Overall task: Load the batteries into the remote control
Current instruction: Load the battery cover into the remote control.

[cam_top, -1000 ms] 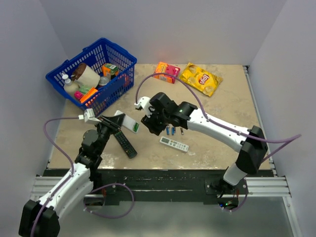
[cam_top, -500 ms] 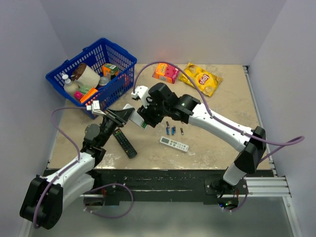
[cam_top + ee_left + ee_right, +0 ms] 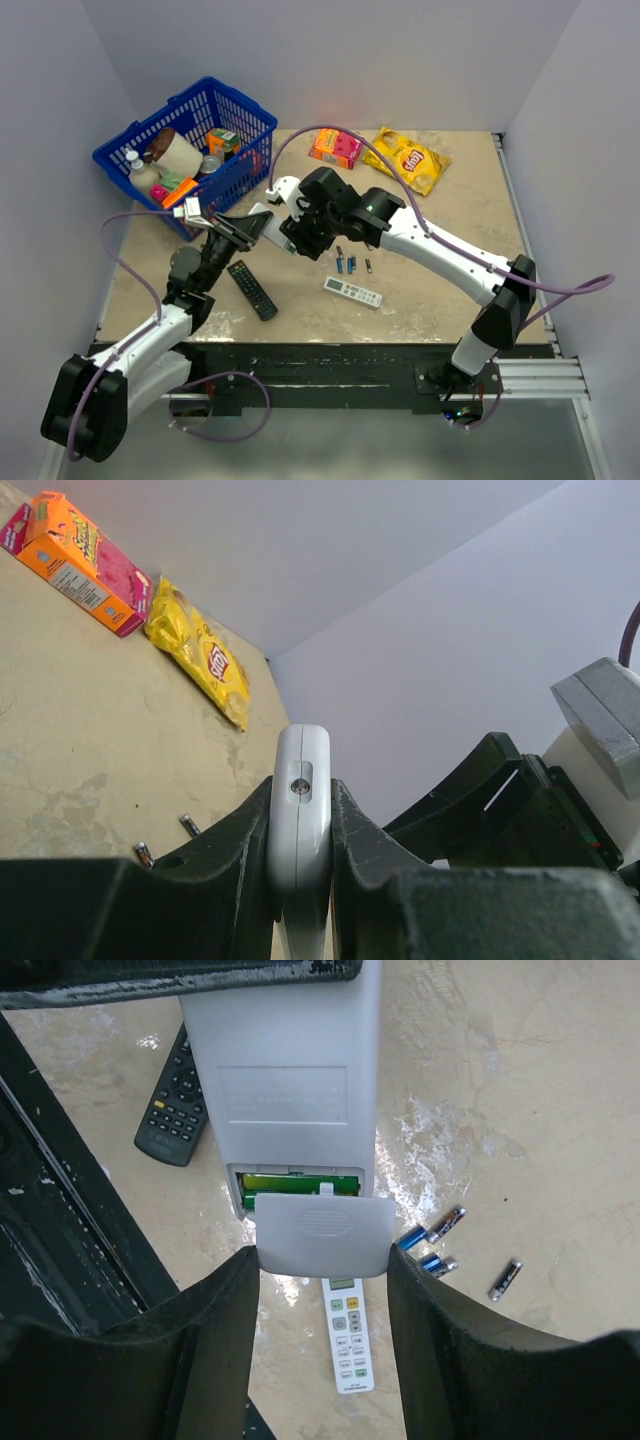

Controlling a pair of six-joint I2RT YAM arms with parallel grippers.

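On white remote control [image 3: 285, 1080], battery cover [image 3: 322, 1235] sits ajar.

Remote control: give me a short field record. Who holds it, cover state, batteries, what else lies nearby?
remote control: held in the air, plain back toward the right wrist camera
left gripper: clamped on the remote control's front and back
right gripper: fingers closed on the battery cover
battery cover: slid partly off, compartment partly exposed, green showing inside
batteries: green ones in the compartment, others loose on the table, none held
nearby: black remote and slim white remote, both on the table
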